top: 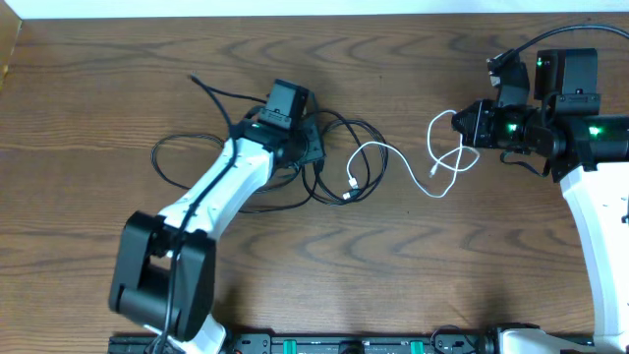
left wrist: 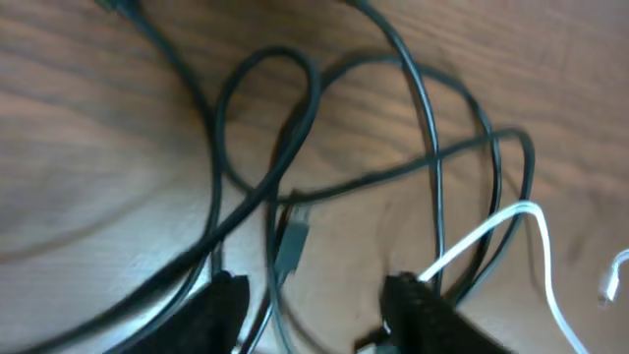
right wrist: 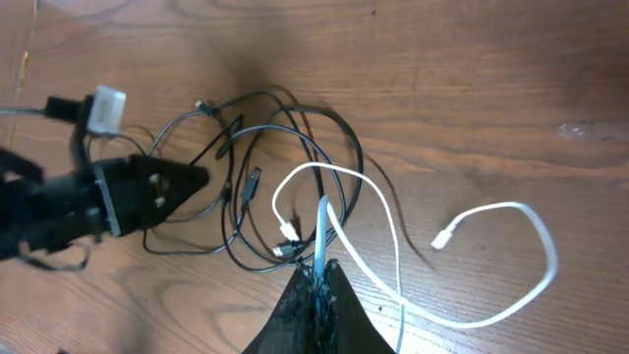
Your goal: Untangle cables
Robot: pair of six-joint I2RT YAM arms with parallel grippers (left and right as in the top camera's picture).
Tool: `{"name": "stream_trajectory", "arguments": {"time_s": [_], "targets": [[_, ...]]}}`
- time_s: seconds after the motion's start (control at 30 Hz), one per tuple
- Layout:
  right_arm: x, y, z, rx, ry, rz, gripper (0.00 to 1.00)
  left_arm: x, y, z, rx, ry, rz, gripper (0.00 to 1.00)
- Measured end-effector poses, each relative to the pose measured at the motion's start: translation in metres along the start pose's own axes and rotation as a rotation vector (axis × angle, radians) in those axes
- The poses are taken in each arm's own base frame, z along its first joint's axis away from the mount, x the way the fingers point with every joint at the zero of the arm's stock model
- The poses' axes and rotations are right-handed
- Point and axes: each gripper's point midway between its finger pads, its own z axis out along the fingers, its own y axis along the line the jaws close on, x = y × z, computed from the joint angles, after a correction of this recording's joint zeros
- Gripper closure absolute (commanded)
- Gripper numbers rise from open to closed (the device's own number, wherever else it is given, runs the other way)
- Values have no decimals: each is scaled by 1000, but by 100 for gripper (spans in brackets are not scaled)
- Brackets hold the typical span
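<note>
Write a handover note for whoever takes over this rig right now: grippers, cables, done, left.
Left gripper: open, low over the black cables, strands between its fingers.
Right gripper: shut on the white cable, off to the right.
Done: nothing separated yet; the white cable's far end overlaps the black loops.
Left: draw the white cable clear, then probably untangle the black ones.
</note>
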Motion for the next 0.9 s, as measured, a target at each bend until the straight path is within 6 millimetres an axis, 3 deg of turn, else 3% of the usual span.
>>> {"name": "stream_trajectory", "arguments": {"time_s": [0.1, 0.3, 0.5, 0.67, 0.9], "targets": [[1, 0, 0, 1, 3, -3, 99, -8, -4, 8, 15, -30, 2, 36], [3, -1, 0, 4, 10, 0, 99, -34, -19, 6, 75, -140, 35, 36], [4, -2, 0, 7, 15, 0, 99, -37, -19, 6, 70, -155, 51, 36], [4, -2, 0, 8, 17, 0, 99, -35, -18, 7, 75, -144, -87, 35], [6, -2, 0, 9, 23, 0, 99, -33, -22, 7, 108, -118, -351, 20]]}}
